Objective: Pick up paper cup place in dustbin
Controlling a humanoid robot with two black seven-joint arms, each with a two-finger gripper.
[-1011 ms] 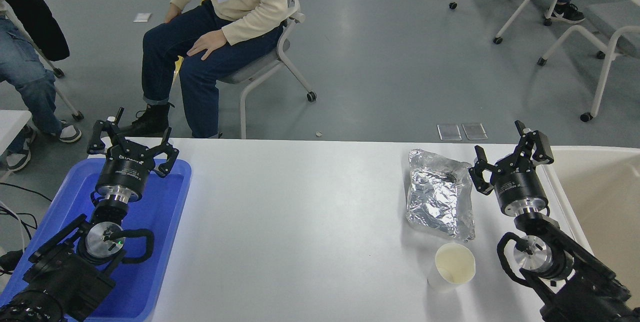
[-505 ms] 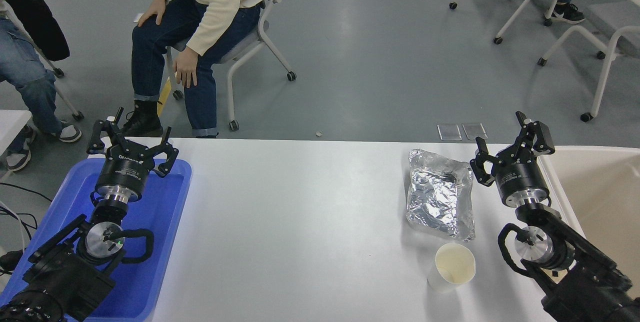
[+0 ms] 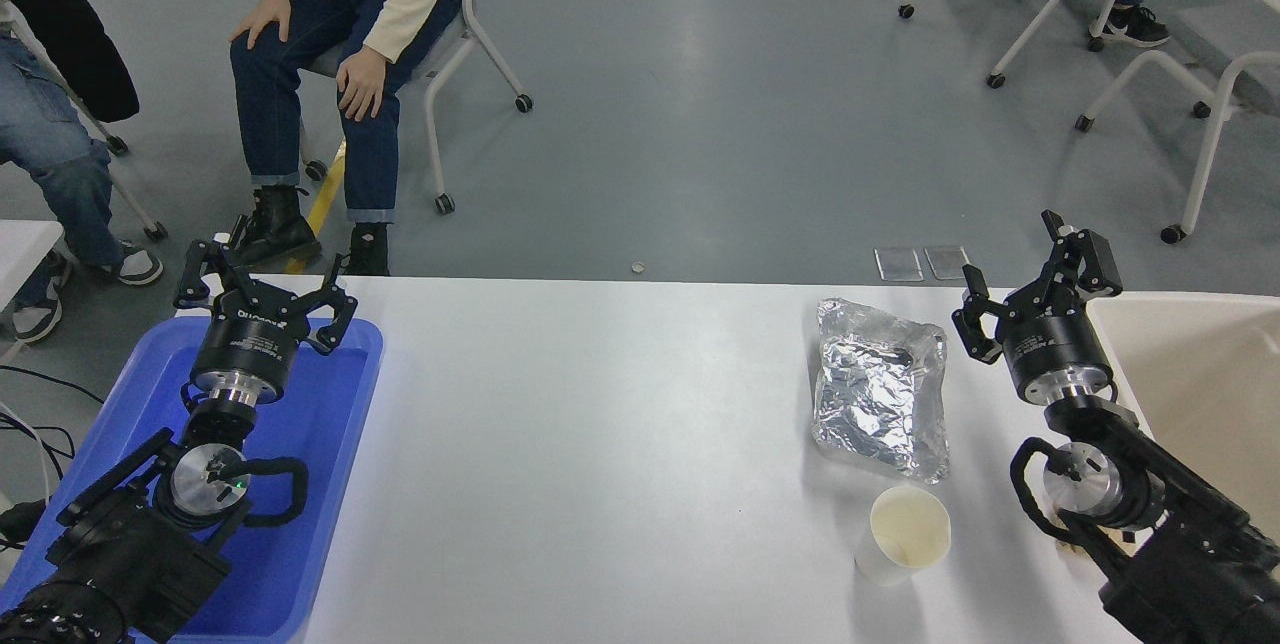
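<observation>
Head view: paper cup [image 3: 903, 536] upright, near right of table [image 3: 600, 424], just near of foil bag [image 3: 880, 399]. Right gripper [image 3: 1030, 289] open, empty, far of the cup, beside dustbin [image 3: 1190, 374]. Advice: retreat nearward, descend clear of bag, pinch the wall lightly. Left gripper [image 3: 265, 289] open, parked over blue tray [image 3: 320, 484].

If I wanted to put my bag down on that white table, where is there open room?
The widest bare stretch of the white table lies between the blue tray on the left and the foil bag on the right. It is crowded at the right: foil bag, paper cup, right end effector and dustbin sit close together.
</observation>
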